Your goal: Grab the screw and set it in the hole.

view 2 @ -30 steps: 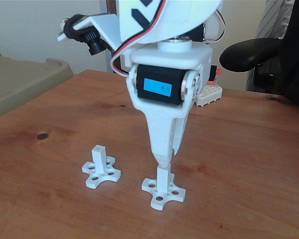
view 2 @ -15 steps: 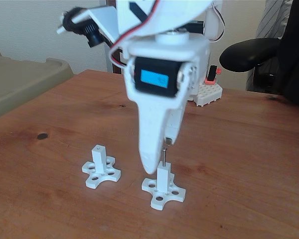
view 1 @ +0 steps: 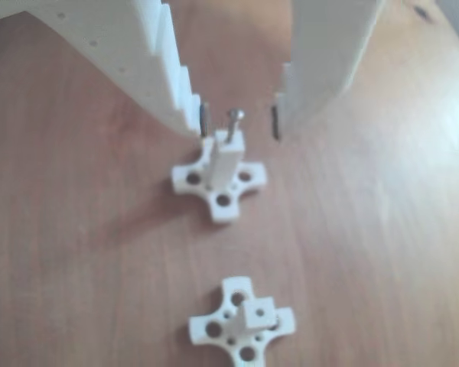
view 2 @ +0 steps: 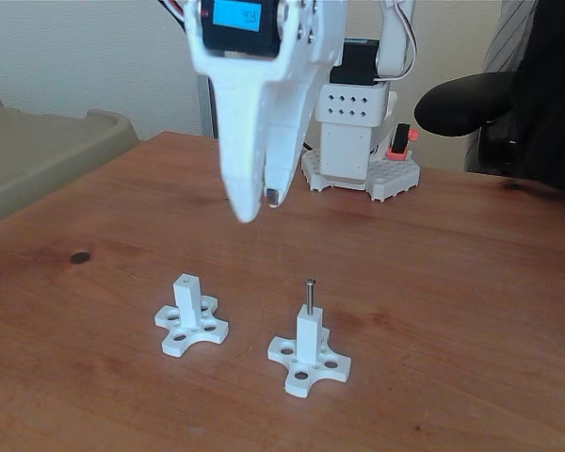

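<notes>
Two white posts on the surface, one screw. The screw stands upright in the hole atop the right-hand post in the fixed view; the other post is bare. My end effector hangs above, fingers spread apart, holding nothing.

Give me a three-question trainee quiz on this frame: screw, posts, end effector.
1. True or false: the screw stands upright in the top of a post.
2. Multiple choice: in the fixed view, the end effector is A) clamped on the screw, B) raised above the table and holding nothing, C) resting on the empty post.
3. In the fixed view, which of the two posts holds the screw, left or right?

Key:
1. True.
2. B. In the other view its fingers stand apart on either side of the screw, not touching it.
3. The right one.
</notes>
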Action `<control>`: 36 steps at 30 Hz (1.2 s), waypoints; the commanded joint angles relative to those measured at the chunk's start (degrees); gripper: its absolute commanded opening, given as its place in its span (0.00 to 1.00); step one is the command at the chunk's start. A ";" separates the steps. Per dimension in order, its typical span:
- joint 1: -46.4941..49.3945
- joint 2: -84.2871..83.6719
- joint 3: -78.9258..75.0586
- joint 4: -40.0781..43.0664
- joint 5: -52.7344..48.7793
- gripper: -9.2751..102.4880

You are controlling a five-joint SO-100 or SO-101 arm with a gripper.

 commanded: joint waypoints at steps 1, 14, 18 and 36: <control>-0.18 13.10 4.92 0.26 -0.44 0.04; 4.39 63.98 48.52 -1.05 -1.85 0.04; 4.39 66.97 51.06 -1.49 -1.93 0.04; 3.08 83.32 61.35 0.44 -2.64 0.04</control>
